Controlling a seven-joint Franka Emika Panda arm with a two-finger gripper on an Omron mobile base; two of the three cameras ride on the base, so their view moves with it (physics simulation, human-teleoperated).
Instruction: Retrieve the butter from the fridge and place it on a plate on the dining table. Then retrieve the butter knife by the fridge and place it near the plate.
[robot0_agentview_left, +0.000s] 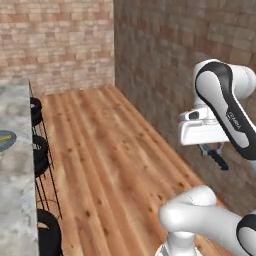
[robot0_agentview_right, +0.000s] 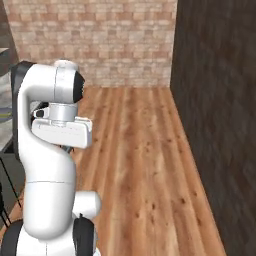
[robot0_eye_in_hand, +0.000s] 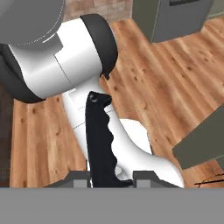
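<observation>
Hand view, butter knife (robot0_eye_in_hand: 101, 140) apparently clamped between jaws, handle outward

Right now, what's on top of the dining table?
On the dining table, at the left edge of the left base view, lies the plate, with a sliver of yellow on it, perhaps the butter. The strip of tabletop around it is bare; the rest is out of frame.

White rounded arm, dark joint bands

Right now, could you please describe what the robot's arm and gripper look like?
The arm is glossy white with rounded links and dark, near-black bands at its joints; one dark band carries small pale lettering, too small to read. Its hand is a boxy white block. The gripper below it has two small dark fingers. No cables show.
</observation>
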